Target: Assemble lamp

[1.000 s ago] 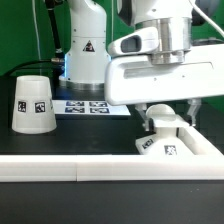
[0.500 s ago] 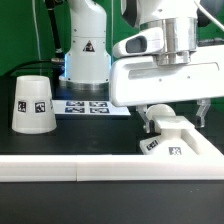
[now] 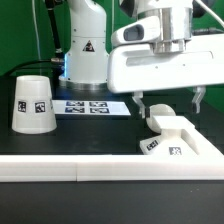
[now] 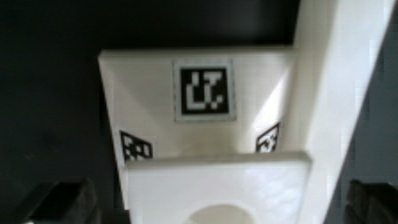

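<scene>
The stepped square lamp base (image 3: 172, 140) sits on the black table at the exterior view's right, against the white front ledge. In the wrist view the base (image 4: 205, 120) fills the picture, with a tag on top and a round socket (image 4: 222, 212) in its upper step. My gripper (image 3: 169, 100) hovers just above the base, open and empty, one finger on each side of the upper step. In the wrist view the gripper (image 4: 214, 205) straddles the step, with dark fingertips (image 4: 54, 205) at the edges. The tapered shade (image 3: 33, 103) stands mouth down at the left. The bulb is just behind the base's upper step.
The marker board (image 3: 85, 106) lies flat behind the middle of the table. The robot's white pedestal (image 3: 86, 45) stands behind it. A white ledge (image 3: 70, 170) runs along the table's front edge.
My gripper has risen a little above the base and its fingers have spread wider. The base has shifted slightly right; the shade has not moved.
</scene>
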